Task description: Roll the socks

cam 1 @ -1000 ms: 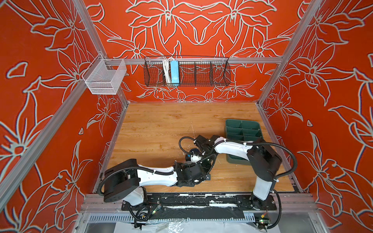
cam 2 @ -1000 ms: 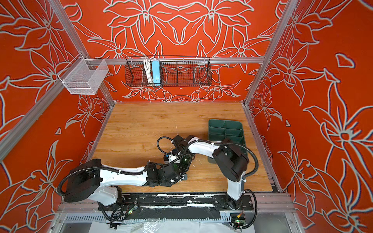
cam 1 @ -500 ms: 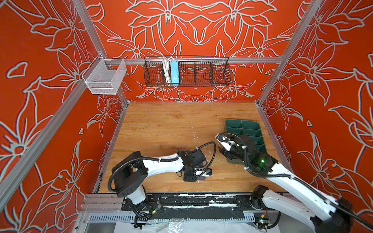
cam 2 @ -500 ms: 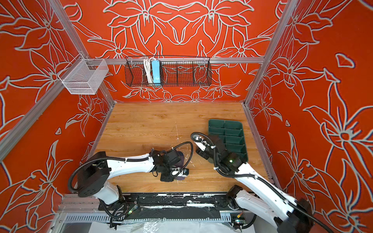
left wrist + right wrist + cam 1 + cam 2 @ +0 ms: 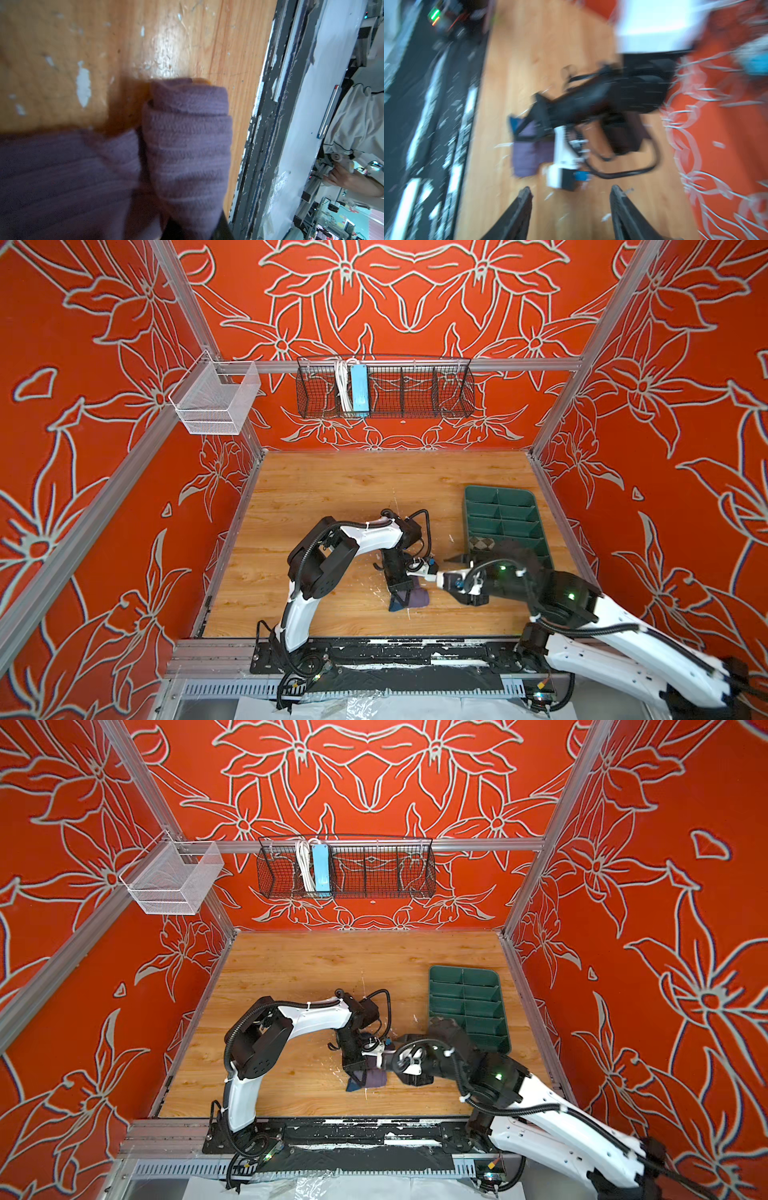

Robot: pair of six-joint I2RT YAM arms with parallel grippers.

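1. Purple sock (image 5: pixel 417 598) is lying as a tight ribbed roll on the wooden tabletop (image 5: pixel 332 497). It is sitting near the front edge and about midway across in both top views.
2. Its navy toe (image 5: pixel 395 606) is sticking out at the roll's left front corner.
3. In the left wrist view a mustard-yellow sliver (image 5: pixel 200 79) is peeking out at the roll's far end. Looser purple fabric is spreading toward the camera.
4. The left gripper (image 5: pixel 400 591) is reaching down onto the roll from above. Its jaws are closed and pinching the purple sock's fabric on the toe side.
5. The right gripper (image 5: pixel 570 190) is hovering just beside the roll on the opposite side. Its jaws are standing apart and holding nothing. The right wrist view is heavily blurred.
6. The argyle sock (image 5: pixel 482 543), beige with brown diamonds, is sitting in a left-column compartment of the green divided tray (image 5: pixel 515 499), toward the tray's near end.
7. The tray is resting on the right side of the tabletop, apart from the roll, and the right arm is crossing over its near corner.
8. White flecks (image 5: pixel 83 83) are dotting the wood around the roll.
9. On the back wall a black wire basket (image 5: pixel 415 393) is holding a blue power strip (image 5: pixel 359 387) and a white cable (image 5: pixel 341 383).
10. A white mesh basket (image 5: pixel 216 400) is hanging at the left corner post, against red floral walls (image 5: pixel 104 364).
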